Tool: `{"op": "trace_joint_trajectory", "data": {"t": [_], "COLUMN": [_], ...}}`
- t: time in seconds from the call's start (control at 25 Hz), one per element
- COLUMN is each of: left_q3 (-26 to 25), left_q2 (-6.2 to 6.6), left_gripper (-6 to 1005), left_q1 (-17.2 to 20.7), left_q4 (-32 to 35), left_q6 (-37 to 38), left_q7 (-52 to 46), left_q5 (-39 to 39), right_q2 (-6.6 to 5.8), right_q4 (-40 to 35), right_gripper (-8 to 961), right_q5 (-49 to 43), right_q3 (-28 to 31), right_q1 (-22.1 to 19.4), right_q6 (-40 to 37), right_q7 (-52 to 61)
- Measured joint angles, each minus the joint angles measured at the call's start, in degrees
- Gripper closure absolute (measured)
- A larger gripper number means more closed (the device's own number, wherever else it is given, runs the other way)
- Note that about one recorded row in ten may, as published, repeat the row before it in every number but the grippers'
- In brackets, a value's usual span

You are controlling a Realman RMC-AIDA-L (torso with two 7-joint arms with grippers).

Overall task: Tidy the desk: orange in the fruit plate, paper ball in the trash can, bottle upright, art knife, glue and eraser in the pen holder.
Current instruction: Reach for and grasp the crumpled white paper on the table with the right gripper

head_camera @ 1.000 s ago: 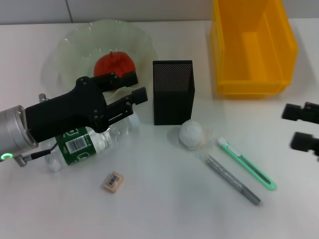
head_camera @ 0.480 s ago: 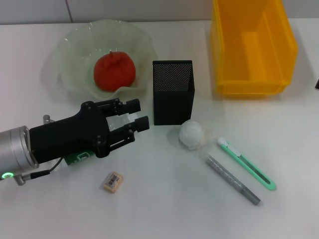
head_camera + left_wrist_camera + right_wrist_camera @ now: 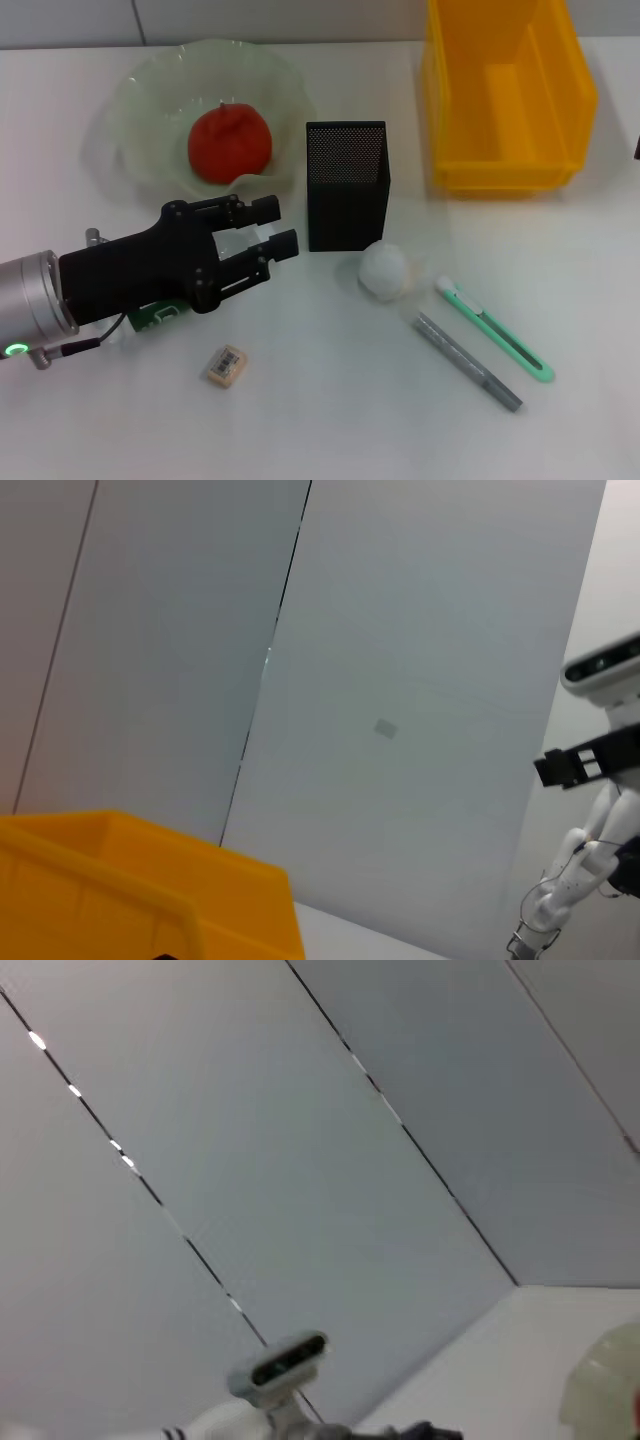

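Note:
The clear bottle (image 3: 150, 316) with a green label lies on its side, mostly hidden under my left arm. My left gripper (image 3: 277, 226) is over it, part open above the bottle's clear body beside the black mesh pen holder (image 3: 347, 185). The orange (image 3: 230, 143) sits in the pale green fruit plate (image 3: 140, 110). A white paper ball (image 3: 384, 270) lies in front of the pen holder. To its right are the green art knife (image 3: 495, 330) and the grey glue stick (image 3: 468, 362). The small eraser (image 3: 228, 365) lies near the front. My right gripper is out of view.
The yellow bin (image 3: 505, 95) serving as the trash can stands at the back right and also shows in the left wrist view as a yellow bin (image 3: 140, 880). A dark sliver of the right arm (image 3: 637, 149) touches the right edge.
My left gripper came down from the plate's rim over the lying bottle. The right gripper drew back out of the head view.

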Motion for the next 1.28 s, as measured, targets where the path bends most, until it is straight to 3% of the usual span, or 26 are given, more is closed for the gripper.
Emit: {"op": "trace_joint_trajectory", "data": {"t": [0.12, 0.2, 0.32, 0.4, 0.52, 0.64, 1.04, 1.28], "left_q3": [0.01, -0.1, -0.14, -0.16, -0.17, -0.17, -0.17, -0.16], "left_q2": [0.06, 0.05, 0.07, 0.01, -0.23, -0.49, -0.62, -0.61], "left_gripper": [545, 545, 544, 544, 544, 544, 545, 545], "left_q1": [-0.21, -0.53, -0.9, -1.27, -1.49, -1.49, -1.43, -1.63], "left_q4": [0.01, 0.01, 0.02, 0.09, 0.69, 0.66, 0.31, 0.33], "left_q6": [-0.11, -0.34, -0.14, 0.52, 0.86, 0.71, 0.14, -0.6], "left_q7": [0.0, 0.13, -0.01, -0.13, -0.25, -0.23, 0.14, 0.21], "left_q5": [0.02, 0.05, -0.02, -0.18, -0.29, -0.23, -0.35, -0.36], "right_q2": [-1.06, -3.08, -4.18, -5.25, -5.63, -5.67, -4.43, -3.33], "right_q4": [-5.68, -8.39, -8.83, -7.78, -6.8, -5.72, -3.42, 1.93], "right_gripper": [234, 234, 233, 233, 232, 233, 234, 235], "right_q5": [-3.35, -8.9, -13.42, -21.75, -26.94, -31.57, -32.05, -32.12], "right_q3": [-0.43, -1.72, -2.84, -4.12, -6.08, -12.47, -21.54, -27.58], "right_q1": [2.71, 7.58, 10.83, 15.74, 19.13, 22.21, 22.93, 24.11], "right_q6": [0.0, -0.16, -0.05, 0.46, 0.89, 4.91, 12.26, 19.94], "right_q7": [5.9, 11.86, 14.68, 16.88, 18.13, 20.26, 20.46, 20.22]}}
